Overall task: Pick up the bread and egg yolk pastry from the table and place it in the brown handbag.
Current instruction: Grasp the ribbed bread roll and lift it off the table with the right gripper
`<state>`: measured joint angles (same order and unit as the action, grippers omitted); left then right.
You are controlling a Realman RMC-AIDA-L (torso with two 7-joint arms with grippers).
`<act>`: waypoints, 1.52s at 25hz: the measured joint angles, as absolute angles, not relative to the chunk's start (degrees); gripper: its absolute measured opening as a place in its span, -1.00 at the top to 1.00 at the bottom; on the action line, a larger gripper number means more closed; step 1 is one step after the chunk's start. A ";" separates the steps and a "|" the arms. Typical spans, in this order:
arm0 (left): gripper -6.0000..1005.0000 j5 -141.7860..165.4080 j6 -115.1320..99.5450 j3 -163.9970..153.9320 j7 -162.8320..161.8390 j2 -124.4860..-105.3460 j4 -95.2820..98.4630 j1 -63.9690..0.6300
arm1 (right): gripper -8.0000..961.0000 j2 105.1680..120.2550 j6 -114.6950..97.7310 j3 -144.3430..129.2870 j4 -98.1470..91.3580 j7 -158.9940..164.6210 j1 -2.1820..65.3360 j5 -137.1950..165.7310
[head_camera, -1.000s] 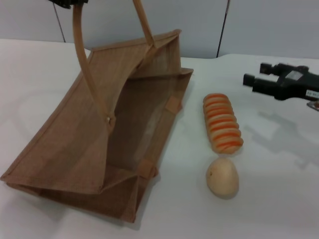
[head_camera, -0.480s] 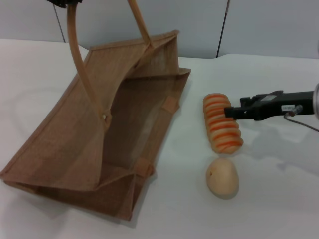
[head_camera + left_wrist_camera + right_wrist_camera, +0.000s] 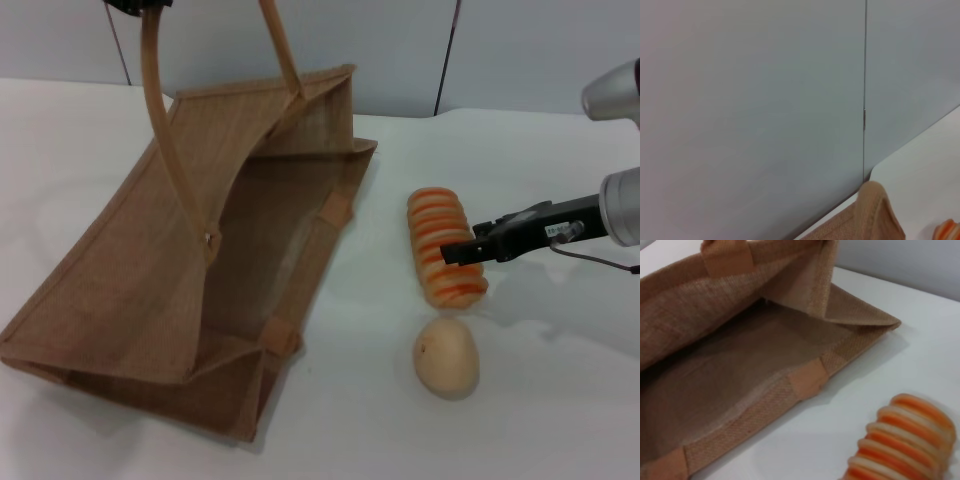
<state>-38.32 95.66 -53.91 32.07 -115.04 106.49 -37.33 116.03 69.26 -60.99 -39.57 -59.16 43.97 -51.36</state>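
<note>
The bread (image 3: 445, 246) lies flat on the white bench (image 3: 560, 400), to the right of the brown handbag (image 3: 190, 250); its long axis runs from the far side toward the robot, the near end angled a little to the right, orange and pale stripes crossing it; the egg yolk pastry (image 3: 447, 355) sits just beside that near end, closer to the robot, its slightly longer axis running roughly the same way, a small dark speck on its left flank. The right gripper (image 3: 462, 249) reaches in from the right, low over the loaf, its dark tip over the right half of the stripes; whether the fingers are spread or closed I cannot tell, and contact with the loaf is not clear either; there is a small pale label on the black body, but the writing cannot be read. The handbag lies tipped with its mouth open toward the bread, its long axis running from near left to far right; one long handle (image 3: 165, 130) arches up to the top edge of the head view, where the left gripper (image 3: 135, 5) shows only as a dark sliver at the handle's top; its fingers cannot be made out. The right wrist view looks into the open bag, with the striped loaf (image 3: 902, 445) close by on the bench just outside its rim.
</note>
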 joint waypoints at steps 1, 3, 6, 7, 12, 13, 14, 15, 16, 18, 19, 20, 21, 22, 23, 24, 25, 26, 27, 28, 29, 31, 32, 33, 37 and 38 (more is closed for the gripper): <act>0.76 -38.32 95.69 -53.90 32.07 -115.04 106.47 -37.33 | -0.48 116.06 69.32 -61.06 -39.45 -59.01 44.12 -51.34; 0.76 -38.32 95.73 -53.90 32.07 -115.05 106.44 -37.34 | -0.48 116.08 69.37 -61.25 -39.40 -58.38 44.34 -51.25; 0.76 -38.32 95.80 -53.90 32.07 -115.05 106.44 -37.39 | -0.48 116.02 69.42 -61.70 -39.40 -57.04 44.57 -50.50; 0.76 -38.32 95.80 -53.89 32.07 -115.05 106.44 -37.46 | -0.48 116.02 69.43 -61.96 -39.40 -56.60 44.66 -50.14; 0.76 -38.32 95.86 -53.87 32.07 -115.05 106.44 -37.69 | -0.48 115.95 69.05 -62.33 -39.40 -54.71 45.18 -47.94; 0.76 -38.32 95.88 -53.87 32.07 -115.05 106.46 -37.71 | -0.48 115.93 68.99 -62.27 -39.40 -54.42 45.28 -47.53; 0.76 -38.31 95.88 -53.87 32.07 -115.06 106.51 -37.72 | -0.48 115.91 68.97 -62.24 -39.41 -54.16 45.36 -47.22; 0.76 -38.29 95.89 -53.87 32.07 -115.08 106.52 -37.75 | -0.48 115.92 68.97 -62.24 -39.41 -54.02 45.42 -47.02; 0.76 -38.27 95.89 -53.87 32.07 -115.11 106.52 -37.77 | -0.48 115.92 68.97 -62.24 -39.41 -53.97 45.49 -46.95; 0.76 -38.24 95.91 -53.87 32.07 -115.13 106.53 -37.80 | -0.48 115.94 68.96 -62.33 -39.42 -53.90 45.58 -46.93; 0.76 -38.24 95.94 -53.87 32.07 -115.14 106.53 -37.83 | -0.48 115.96 68.95 -62.35 -39.42 -53.86 45.66 -46.92; 0.76 -38.23 95.96 -53.87 32.07 -115.16 106.53 -37.85 | -0.48 115.98 68.94 -62.37 -39.31 -53.82 45.77 -46.92; 0.76 -38.23 95.98 -53.87 32.07 -115.18 106.52 -37.87 | -0.48 115.99 68.94 -62.38 -39.15 -53.80 45.87 -46.91; 0.76 -38.23 95.98 -53.87 32.07 -115.20 106.52 -37.87 | -0.48 115.99 68.93 -62.38 -38.92 -53.79 45.96 -46.91; 0.76 -38.23 95.98 -53.87 32.07 -115.24 106.52 -37.88 | -0.48 116.00 68.92 -62.39 -38.65 -53.79 46.06 -46.92; 0.76 -38.23 95.98 -53.88 32.07 -115.29 106.53 -37.89 | -0.48 116.03 68.89 -62.40 -38.41 -53.79 46.17 -46.99; 0.76 -38.23 95.99 -53.87 32.07 -115.35 106.58 -37.98 | -0.48 116.07 68.87 -62.40 -38.28 -53.79 46.26 -47.10; 0.76 -38.23 95.99 -53.87 32.07 -115.36 106.60 -38.13 | -0.48 116.11 68.85 -62.40 -38.17 -53.82 46.34 -47.20; 0.76 -38.23 95.99 -53.87 32.07 -115.36 106.62 -38.29 | -0.48 116.16 68.80 -62.40 -37.97 -53.89 46.53 -47.21; 0.76 -38.23 95.99 -53.87 32.07 -115.39 106.62 -38.46 | -0.48 116.20 68.61 -62.40 -37.54 -53.96 46.84 -47.20; 0.76 -38.23 95.99 -53.87 32.07 -115.42 106.63 -38.60 | -0.48 116.23 68.42 -62.41 -36.81 -54.02 47.28 -47.16; 0.76 -38.23 95.98 -53.87 32.07 -115.46 106.62 -38.66 | -0.48 116.21 67.49 -62.40 -34.82 -54.14 48.27 -47.04; 0.76 -38.21 95.98 -53.88 32.07 -115.47 106.61 -38.66 | -0.48 116.16 66.99 -62.40 -33.80 -54.23 48.75 -47.00; 0.76 -38.04 95.98 -53.92 32.07 -115.51 106.61 -38.67 | -0.48 116.14 66.69 -62.40 -33.29 -54.29 49.01 -46.97; 0.76 -37.88 96.01 -54.03 32.07 -115.55 106.62 -38.68 | -0.48 116.13 66.08 -62.52 -32.75 -54.38 49.35 -46.96; 0.76 -37.88 96.01 -54.09 32.07 -115.56 106.62 -38.70 | -0.48 116.16 65.92 -62.60 -32.68 -54.35 49.46 -46.96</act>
<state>-37.88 96.01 -54.09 32.08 -115.56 106.62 -38.70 116.16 65.92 -62.60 -32.68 -54.35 49.46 -46.96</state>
